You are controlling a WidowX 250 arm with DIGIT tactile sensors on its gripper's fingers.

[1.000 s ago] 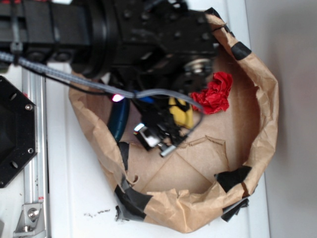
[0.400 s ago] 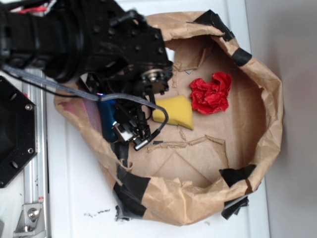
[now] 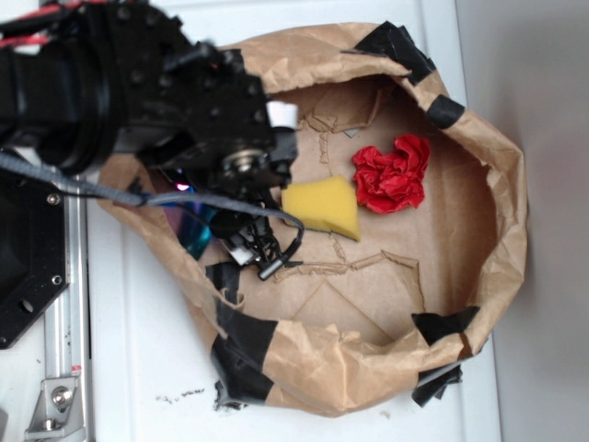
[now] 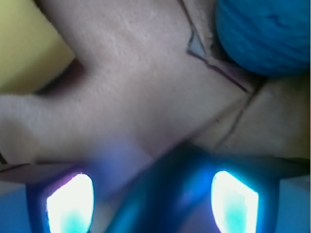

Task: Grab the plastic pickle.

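The plastic pickle (image 4: 165,199) is a dark glossy oblong. In the wrist view it looks blue and blurred and lies between my two lit fingertips (image 4: 70,204), running up toward the right one. My gripper (image 4: 151,204) is open, with one jaw on each side of the pickle and space showing on the left. In the exterior view only a teal sliver of the pickle (image 3: 195,232) shows, at the left inside wall of the paper bag (image 3: 350,368). The black arm (image 3: 184,101) hides the fingers there.
A yellow sponge (image 3: 320,207) lies right of the arm, and also shows in the wrist view (image 4: 24,43). Crumpled red paper (image 3: 394,173) lies farther right. A teal-blue ball (image 4: 265,34) is ahead on the right. The raised bag rim is close on the left.
The arm has swung left across the bag, uncovering the sponge. The gripper now sits at the pickle by the left wall.
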